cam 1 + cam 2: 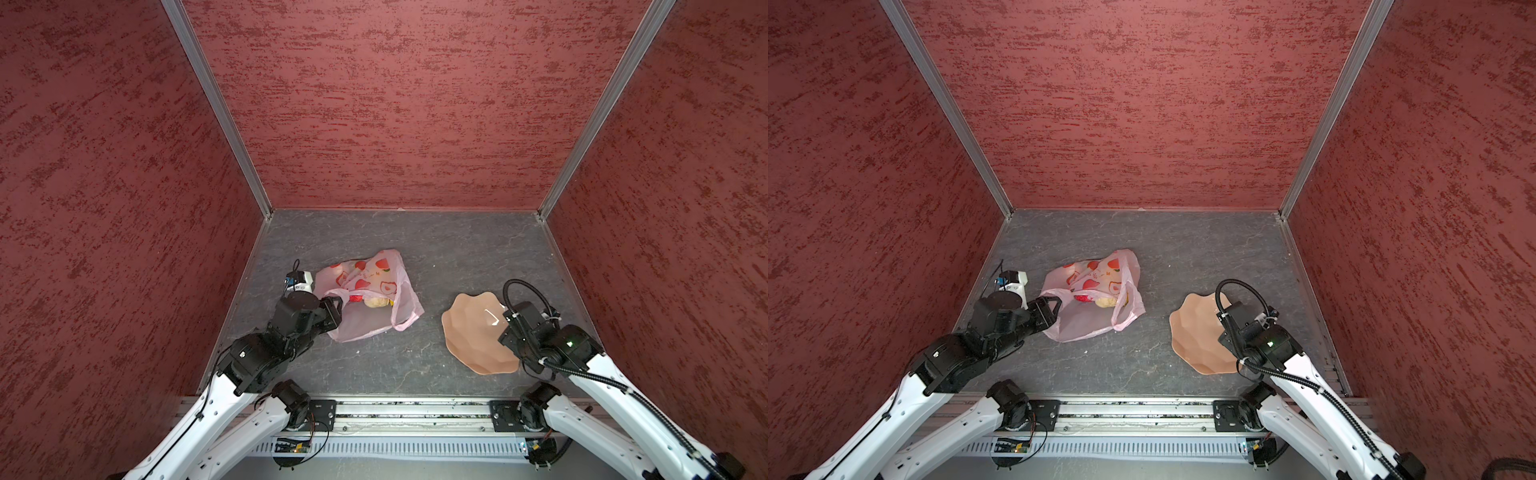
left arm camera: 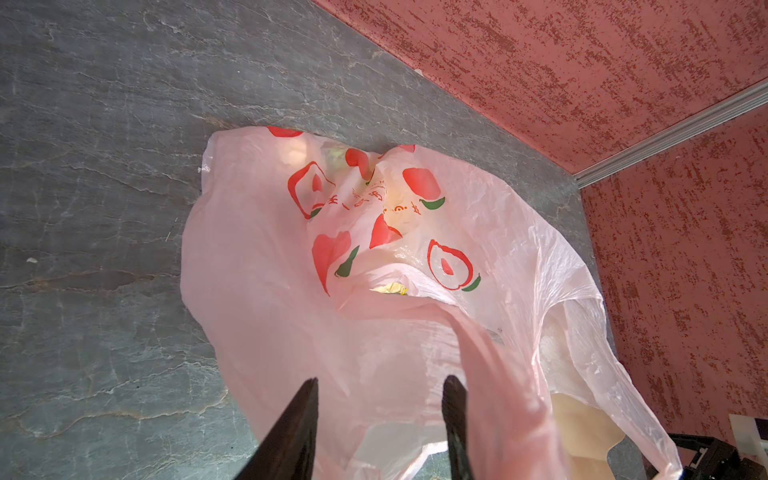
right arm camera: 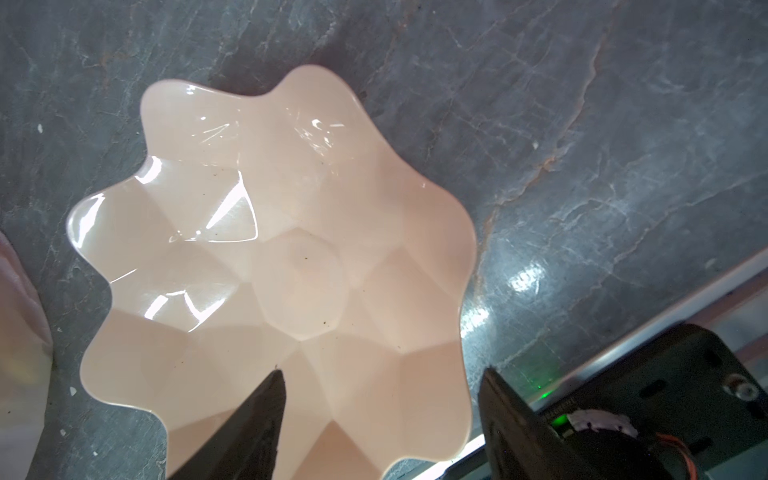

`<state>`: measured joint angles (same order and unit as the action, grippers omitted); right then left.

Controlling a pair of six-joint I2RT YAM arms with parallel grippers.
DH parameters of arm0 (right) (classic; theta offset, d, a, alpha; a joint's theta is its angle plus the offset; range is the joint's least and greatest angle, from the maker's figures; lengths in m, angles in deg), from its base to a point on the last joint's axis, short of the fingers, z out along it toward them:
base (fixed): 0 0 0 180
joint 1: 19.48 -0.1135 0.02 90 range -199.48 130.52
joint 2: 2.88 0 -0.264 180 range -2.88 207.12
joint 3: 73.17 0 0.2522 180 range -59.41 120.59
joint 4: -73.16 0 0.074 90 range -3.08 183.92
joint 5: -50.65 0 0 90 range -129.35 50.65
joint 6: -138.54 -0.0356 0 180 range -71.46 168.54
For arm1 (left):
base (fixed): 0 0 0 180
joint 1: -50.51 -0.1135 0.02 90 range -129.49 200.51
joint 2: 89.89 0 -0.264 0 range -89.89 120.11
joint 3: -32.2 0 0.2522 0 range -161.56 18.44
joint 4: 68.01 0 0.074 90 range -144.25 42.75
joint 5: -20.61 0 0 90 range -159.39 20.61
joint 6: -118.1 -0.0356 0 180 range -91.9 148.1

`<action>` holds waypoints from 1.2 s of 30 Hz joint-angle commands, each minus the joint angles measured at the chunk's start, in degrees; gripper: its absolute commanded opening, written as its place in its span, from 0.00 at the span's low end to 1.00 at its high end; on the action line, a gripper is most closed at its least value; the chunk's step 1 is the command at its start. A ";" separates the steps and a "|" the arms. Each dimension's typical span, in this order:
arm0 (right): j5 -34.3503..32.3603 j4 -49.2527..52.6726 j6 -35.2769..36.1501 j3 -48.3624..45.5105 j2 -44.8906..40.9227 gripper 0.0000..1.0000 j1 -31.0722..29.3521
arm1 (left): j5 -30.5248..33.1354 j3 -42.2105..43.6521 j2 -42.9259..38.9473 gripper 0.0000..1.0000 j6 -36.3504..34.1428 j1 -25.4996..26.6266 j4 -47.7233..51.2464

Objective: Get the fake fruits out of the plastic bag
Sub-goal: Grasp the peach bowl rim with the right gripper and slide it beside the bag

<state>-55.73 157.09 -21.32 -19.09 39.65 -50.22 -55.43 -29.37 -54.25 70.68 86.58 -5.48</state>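
Grey marbled tabletop (image 1: pixel 415 241) — pink plastic bag (image 1: pixel 374 274), peach scalloped bowl (image 1: pixel 469 332)

You have the plastic bag (image 1: pixel 374 270) lying crumpled on the bench (image 1: pixel 415 357), left of the middle in both top views (image 1: pixel 1096 274). It is thin, translucent and pale pink, printed with red fruit shapes and small green leaves. Its mouth gapes toward the near edge, and one loop handle (image 1: pixel 402 326) trails flat at its right near corner. The fake fruits (image 1: pixel 374 301) you can see sit inside: a beige lumpy fruit (image 1: pixel 376 302) at the mouth, a red fruit (image 1: pixel 355 297) just beside it. In the left wrist view only a yellow sliver (image 2: pixel 390 288) shows in the opening.
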 commanded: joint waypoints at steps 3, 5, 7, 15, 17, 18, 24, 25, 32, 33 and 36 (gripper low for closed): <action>-0.61 1.16 -4.75 -3.52 -2.59 0.76 0.30 | 0.81 -0.41 0.69 0.50 -2.20 0.04 -1.59; 0.08 0.90 -4.90 -4.41 -3.01 0.78 0.33 | 0.90 -0.62 0.92 0.50 -2.33 0.05 -1.66; 0.53 0.77 -5.61 -4.90 -2.98 0.80 0.25 | 0.90 -0.36 0.67 0.50 -2.30 0.04 -2.08; 5.58 -6.99 -7.77 -10.31 -1.84 0.81 0.33 | 0.79 0.24 0.57 0.50 -2.27 -0.04 -2.16; 6.40 -9.85 -8.07 -11.49 -1.53 0.81 0.26 | 0.81 0.24 0.44 0.51 -2.40 -0.13 -1.90; 6.15 -11.33 -8.05 -11.81 -1.33 0.81 0.33 | 0.81 0.24 0.48 0.51 -2.51 -0.23 -1.79; 4.15 -20.20 -6.02 -10.81 2.21 0.80 0.33 | 0.42 0.44 0.66 0.51 -2.68 -1.34 -2.22; 4.02 -21.69 -5.49 -10.58 3.51 0.79 0.33 | 0.16 0.51 0.75 0.52 -2.85 -1.68 -2.46; 3.32 -34.39 -2.16 -8.14 17.19 0.65 1.60 | -3.91 -0.87 2.81 0.52 -4.31 -6.20 -2.64; 3.25 -35.67 -1.50 -7.57 18.70 0.64 2.20 | -4.42 -0.97 2.99 0.52 -4.31 -6.68 -2.68; 3.20 -38.99 1.59 -5.22 23.28 0.59 5.14 | -5.34 -1.23 3.38 0.54 -4.35 -7.91 -2.80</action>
<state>-51.08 125.37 -22.39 -27.49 60.46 -47.40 -58.91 -29.37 -51.01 67.60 79.68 -7.56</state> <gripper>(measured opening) 0.604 0.534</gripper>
